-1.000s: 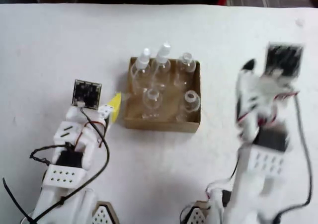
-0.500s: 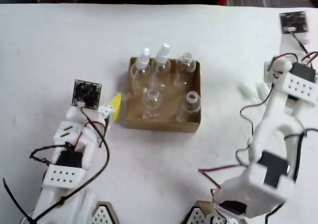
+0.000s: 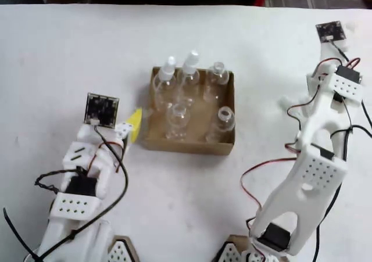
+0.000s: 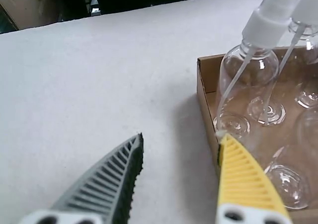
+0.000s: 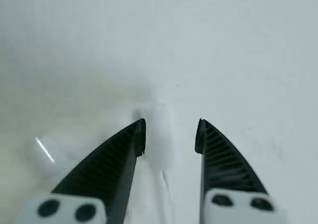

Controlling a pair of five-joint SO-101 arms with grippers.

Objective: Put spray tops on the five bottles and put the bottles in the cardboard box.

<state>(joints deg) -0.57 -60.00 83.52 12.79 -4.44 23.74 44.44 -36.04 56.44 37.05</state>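
Note:
The cardboard box [image 3: 152, 137] stands mid-table with five clear bottles in it. Two at its back left, one [image 3: 165, 82] and its neighbour [image 3: 188, 75], wear white spray tops. The other three, such as one at the front [image 3: 177, 118], have bare necks. My left gripper [image 4: 181, 136] is open and holds nothing; its yellow finger [image 3: 133, 125] sits against the box's left wall [image 4: 204, 92]. My right gripper [image 5: 171, 122] is open low over the table, far right of the box, its black fingers on either side of a loose white spray top [image 5: 160, 137].
A second white piece [image 5: 47, 154] lies on the table beside the right gripper. The right arm [image 3: 325, 99] stretches along the table's right side, with a white part [image 3: 285, 103] lying near it. The white table [image 3: 70, 47] spreads left of the box.
My right arm has swung from beside the box out to the far right and stretched low towards the table. The left arm, the box and the bottles have stayed put.

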